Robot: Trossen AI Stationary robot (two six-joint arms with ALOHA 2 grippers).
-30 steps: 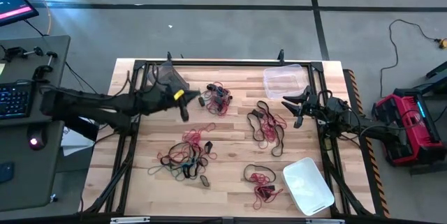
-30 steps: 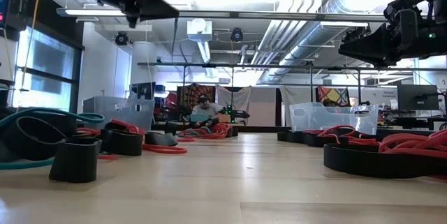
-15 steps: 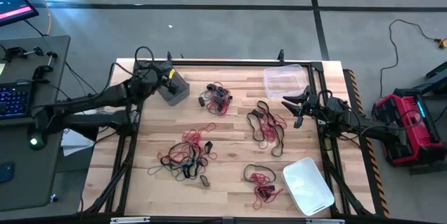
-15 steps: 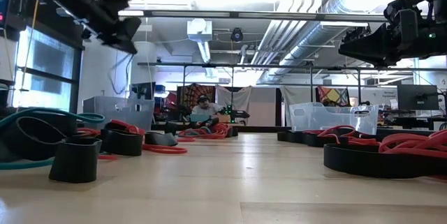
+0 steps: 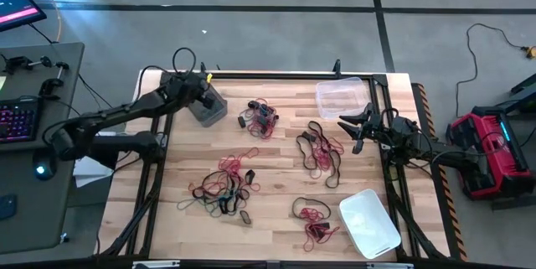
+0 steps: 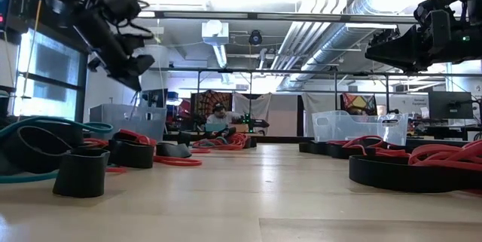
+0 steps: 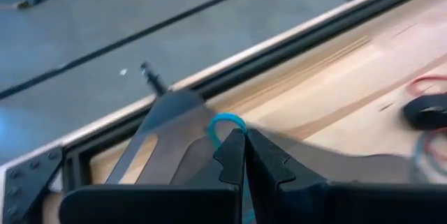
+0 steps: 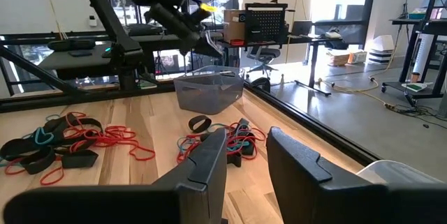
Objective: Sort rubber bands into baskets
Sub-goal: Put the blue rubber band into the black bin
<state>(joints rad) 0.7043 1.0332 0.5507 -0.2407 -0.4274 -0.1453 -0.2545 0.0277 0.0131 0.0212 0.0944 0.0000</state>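
So the left gripper (image 5: 203, 85) is up over the grey tub (image 5: 207, 104) at the far left corner of the table (image 5: 276, 202), fingers pinched together on a teal rubber band (image 7: 225, 128) whose loop pokes up between them in the wrist view. The right gripper (image 5: 356, 126) hangs above the table near the clear tub (image 5: 341, 97), fingers apart with nothing in them. The white tub (image 5: 369, 223) sits at the near right corner. The rest of the rubber bands lie in loose tangles: a red and dark clump (image 5: 260, 116) beside the grey tub, a dark bunch (image 5: 319, 152) mid-right, a mixed pile (image 5: 223, 187) near left, and a red one (image 5: 313, 219) by the white tub.
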